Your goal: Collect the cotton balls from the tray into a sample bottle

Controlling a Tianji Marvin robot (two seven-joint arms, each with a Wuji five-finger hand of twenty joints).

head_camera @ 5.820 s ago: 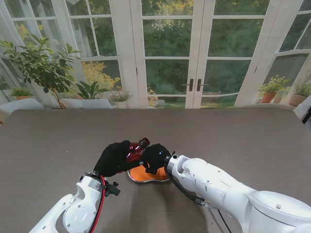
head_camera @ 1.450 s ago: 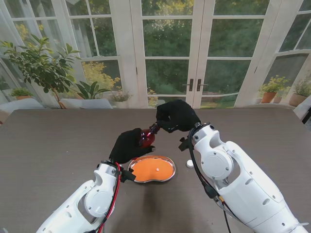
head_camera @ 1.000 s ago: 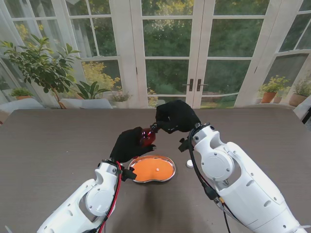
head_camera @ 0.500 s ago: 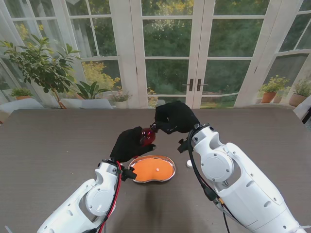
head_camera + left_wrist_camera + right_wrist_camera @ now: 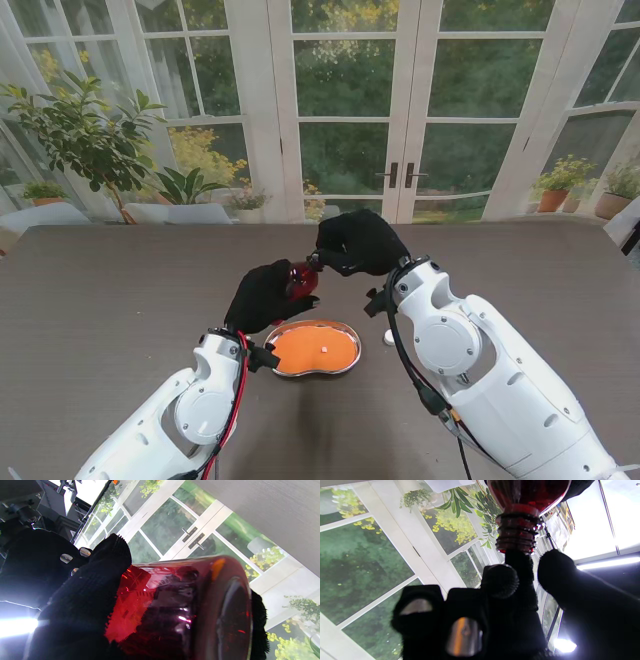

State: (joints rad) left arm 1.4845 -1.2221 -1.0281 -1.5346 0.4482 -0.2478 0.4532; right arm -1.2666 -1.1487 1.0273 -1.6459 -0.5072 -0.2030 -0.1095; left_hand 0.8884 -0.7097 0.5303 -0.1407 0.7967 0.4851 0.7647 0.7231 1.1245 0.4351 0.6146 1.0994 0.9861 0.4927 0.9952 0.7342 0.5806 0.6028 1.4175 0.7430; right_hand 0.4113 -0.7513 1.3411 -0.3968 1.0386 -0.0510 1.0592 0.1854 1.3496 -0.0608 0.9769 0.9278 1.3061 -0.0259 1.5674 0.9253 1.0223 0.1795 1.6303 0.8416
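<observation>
My left hand (image 5: pixel 262 297) is shut on a red translucent sample bottle (image 5: pixel 302 279) and holds it tilted in the air above the tray, mouth towards my right hand. In the left wrist view black fingers (image 5: pixel 82 600) wrap the bottle (image 5: pixel 180 610). My right hand (image 5: pixel 358 240) hovers at the bottle's mouth. In the right wrist view one fingertip (image 5: pixel 520 560) touches the threaded neck (image 5: pixel 517 533), the other fingers are curled, and no cotton shows between them. The kidney-shaped metal tray (image 5: pixel 295 352) has an orange inside and holds one cotton ball (image 5: pixel 325 349).
A small white round object (image 5: pixel 389 337) lies on the dark table (image 5: pixel 120 300) just right of the tray. Glass doors and potted plants stand beyond the table's far edge.
Since 5.8 s ago my right hand has risen off the tray. Over the last second the hands have barely shifted, staying joined at the bottle's mouth.
</observation>
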